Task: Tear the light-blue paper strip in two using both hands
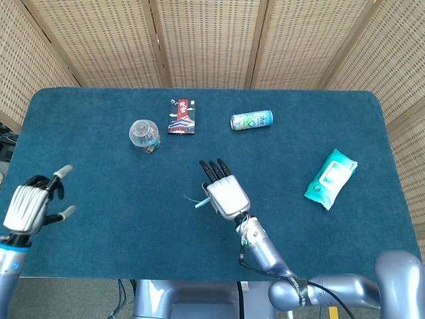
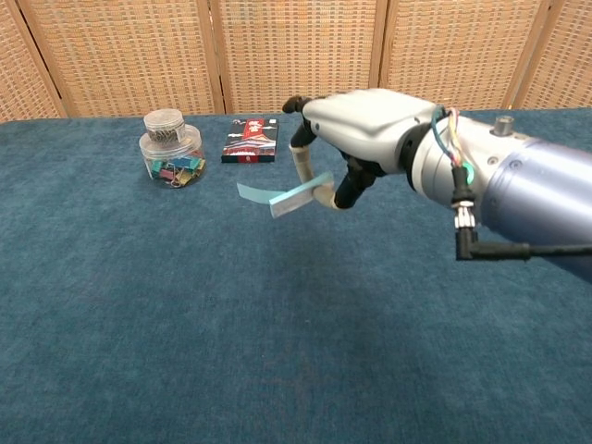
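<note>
The light-blue paper strip (image 2: 277,198) hangs in the air above the table, pinched at its right end by my right hand (image 2: 356,129). From the head view the strip (image 1: 197,202) pokes out to the left of that hand (image 1: 226,196), near the middle of the table. My left hand (image 1: 30,204) hovers at the table's left edge, holding nothing, with thumb and one finger spread; it is far from the strip. The chest view does not show the left hand.
A clear jar of clips (image 2: 171,149), a red card box (image 2: 250,141) and a lying drink can (image 2: 387,133) stand along the back. A teal wipes pack (image 1: 330,178) lies at the right. The blue table cloth (image 1: 119,226) stretches between the two hands.
</note>
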Robot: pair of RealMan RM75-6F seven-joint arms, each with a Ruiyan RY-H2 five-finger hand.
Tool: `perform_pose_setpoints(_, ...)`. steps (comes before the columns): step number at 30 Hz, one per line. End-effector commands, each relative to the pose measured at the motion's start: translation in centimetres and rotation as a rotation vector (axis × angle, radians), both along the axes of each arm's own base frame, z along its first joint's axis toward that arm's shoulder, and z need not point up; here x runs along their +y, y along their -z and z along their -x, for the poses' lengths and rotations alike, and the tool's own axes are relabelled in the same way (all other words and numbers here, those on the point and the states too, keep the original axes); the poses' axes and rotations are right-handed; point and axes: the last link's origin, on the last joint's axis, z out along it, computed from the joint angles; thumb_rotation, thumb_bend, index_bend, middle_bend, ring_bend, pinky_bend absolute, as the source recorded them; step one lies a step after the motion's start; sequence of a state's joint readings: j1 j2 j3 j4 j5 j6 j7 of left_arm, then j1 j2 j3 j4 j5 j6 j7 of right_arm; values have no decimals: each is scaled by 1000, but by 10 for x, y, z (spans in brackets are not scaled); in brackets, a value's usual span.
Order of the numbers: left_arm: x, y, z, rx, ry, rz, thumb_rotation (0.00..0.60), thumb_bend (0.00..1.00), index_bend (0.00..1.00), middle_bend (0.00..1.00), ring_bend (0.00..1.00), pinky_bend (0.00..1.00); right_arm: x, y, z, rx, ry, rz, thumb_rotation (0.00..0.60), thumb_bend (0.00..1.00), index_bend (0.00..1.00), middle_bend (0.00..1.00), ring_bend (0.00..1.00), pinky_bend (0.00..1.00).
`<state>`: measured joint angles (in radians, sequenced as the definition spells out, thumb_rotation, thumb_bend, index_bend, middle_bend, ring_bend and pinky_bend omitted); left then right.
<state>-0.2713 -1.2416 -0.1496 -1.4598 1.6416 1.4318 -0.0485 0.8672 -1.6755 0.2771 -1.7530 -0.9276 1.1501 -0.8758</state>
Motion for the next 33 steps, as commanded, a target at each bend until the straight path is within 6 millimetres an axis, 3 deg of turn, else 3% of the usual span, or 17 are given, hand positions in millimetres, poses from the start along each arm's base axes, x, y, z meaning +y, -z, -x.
perform_pose_setpoints(1, 53, 27, -45, -51, 141, 99, 600, 0, 314, 771, 736, 524, -4, -5, -9, 0, -5, 16, 600, 600, 622, 0, 0, 0)
perform_pose_setpoints(4, 74, 42, -69, -27, 182, 115, 600, 0, 379, 818, 767, 582, -7, -4, -12, 23, -4, 28, 600, 602, 626, 0, 0, 0)
perform_pose_setpoints(11, 103, 85, -118, -54, 182, 202, 600, 0, 509, 881, 845, 753, -13, -1, -18, 26, 3, 24, 600, 600, 629, 0, 0, 0)
perform_pose_setpoints(20, 111, 114, -148, -13, 164, 280, 600, 12, 544, 895, 859, 777, -26, -3, -16, 6, 33, 23, 600, 620, 629, 0, 0, 0)
perform_pose_setpoints(26, 109, 124, -158, -32, 137, 321, 600, 1, 561, 934, 948, 918, -32, -8, -15, -6, 50, 32, 600, 638, 629, 0, 0, 0)
perform_pose_setpoints(33, 108, 134, -171, -59, 106, 352, 600, 144, 575, 944, 954, 924, -34, -14, -11, -12, 59, 35, 600, 646, 630, 0, 0, 0)
